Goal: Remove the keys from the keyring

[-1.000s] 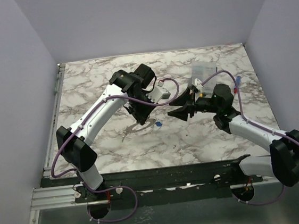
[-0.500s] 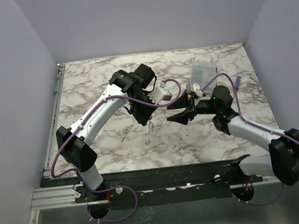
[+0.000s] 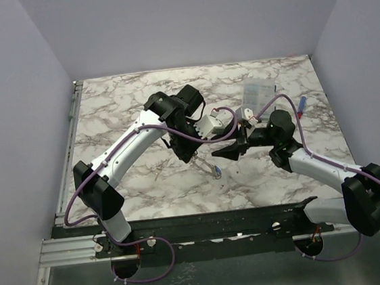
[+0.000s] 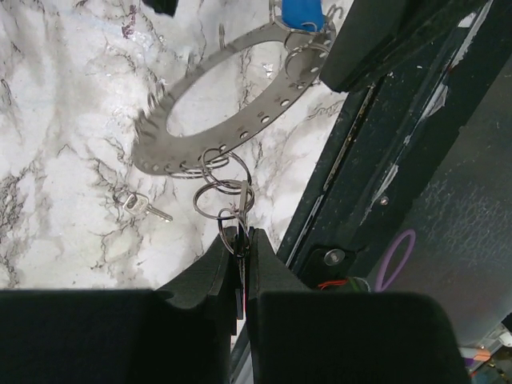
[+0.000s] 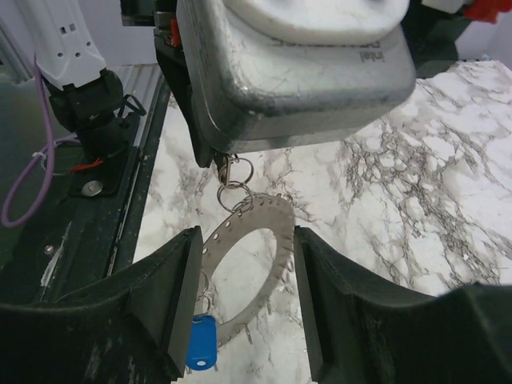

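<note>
My left gripper (image 4: 240,240) is shut on a dark-headed key (image 4: 242,210) that hangs on small split rings. The large flat grey keyring (image 4: 224,104) dangles from those rings, off the table. A blue-headed key (image 4: 302,12) hangs at its far end. A bare silver key (image 4: 140,206) lies loose on the marble. My right gripper (image 5: 244,240) is open, with its fingers on either side of the hanging keyring (image 5: 268,240) and not touching it. The blue key (image 5: 200,342) hangs low by the right gripper's left finger. From above, both grippers (image 3: 190,153) (image 3: 221,151) meet at mid-table over the keyring (image 3: 207,162).
A clear plastic compartment box (image 3: 256,94) stands at the back right. A small tool with red and blue parts (image 3: 302,107) lies near the right edge. The dark front rail (image 3: 205,224) runs along the near edge.
The keyring already hung from my left gripper a second ago. My left gripper has kept it at the same height. My right gripper has moved slightly toward the near edge and now straddles the ring.
</note>
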You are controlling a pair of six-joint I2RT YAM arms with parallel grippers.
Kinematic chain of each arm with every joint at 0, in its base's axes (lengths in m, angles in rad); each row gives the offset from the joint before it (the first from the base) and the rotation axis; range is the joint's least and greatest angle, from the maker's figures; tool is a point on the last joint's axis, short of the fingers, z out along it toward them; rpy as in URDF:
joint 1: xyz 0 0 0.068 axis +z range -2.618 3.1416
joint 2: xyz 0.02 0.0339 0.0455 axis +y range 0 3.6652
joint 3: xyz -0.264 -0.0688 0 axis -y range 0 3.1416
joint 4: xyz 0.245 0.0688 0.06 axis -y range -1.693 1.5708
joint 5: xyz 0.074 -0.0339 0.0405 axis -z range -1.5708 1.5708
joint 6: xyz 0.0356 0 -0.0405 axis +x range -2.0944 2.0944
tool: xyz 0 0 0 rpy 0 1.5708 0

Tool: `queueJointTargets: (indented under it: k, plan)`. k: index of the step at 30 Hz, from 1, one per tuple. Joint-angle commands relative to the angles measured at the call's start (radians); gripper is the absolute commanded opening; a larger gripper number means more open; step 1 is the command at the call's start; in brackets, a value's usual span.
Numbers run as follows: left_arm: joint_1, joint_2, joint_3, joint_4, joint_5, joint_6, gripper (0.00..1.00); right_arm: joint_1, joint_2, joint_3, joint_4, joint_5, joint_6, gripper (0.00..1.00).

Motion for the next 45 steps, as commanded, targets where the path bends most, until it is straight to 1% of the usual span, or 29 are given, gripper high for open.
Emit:
queueJointTargets:
  k: [1,7,16,22,24,28,35,39,45]
  plan:
    - [-0.015,-0.044,0.040,-0.007,0.001,0.045,0.00,0.025,0.007,-0.009,0.019,-0.054,-0.055,0.56]
    - [-0.034,-0.051,0.044,-0.007,0.003,0.080,0.00,0.055,0.016,0.006,-0.010,-0.052,-0.090,0.57]
    - [-0.045,-0.052,0.062,-0.007,0.042,0.100,0.00,0.117,0.025,0.046,-0.090,0.003,-0.165,0.56]
    - [-0.050,-0.056,0.066,-0.007,0.068,0.121,0.00,0.127,0.022,0.070,-0.150,0.017,-0.227,0.56]
    - [-0.051,-0.053,0.073,-0.007,0.069,0.120,0.00,0.128,0.022,0.083,-0.177,0.013,-0.233,0.56]
    - [-0.052,-0.054,0.077,-0.007,0.076,0.134,0.00,0.128,0.016,0.082,-0.179,0.002,-0.220,0.56]
    - [-0.052,-0.075,0.068,-0.006,0.083,0.188,0.00,0.127,0.016,0.105,-0.233,-0.023,-0.231,0.62]
    - [-0.051,-0.094,0.071,-0.006,0.066,0.244,0.00,0.126,0.008,0.124,-0.267,-0.044,-0.224,0.63]
    - [-0.055,-0.105,0.072,-0.006,-0.031,0.340,0.00,0.102,-0.022,0.149,-0.343,-0.069,-0.222,0.61]
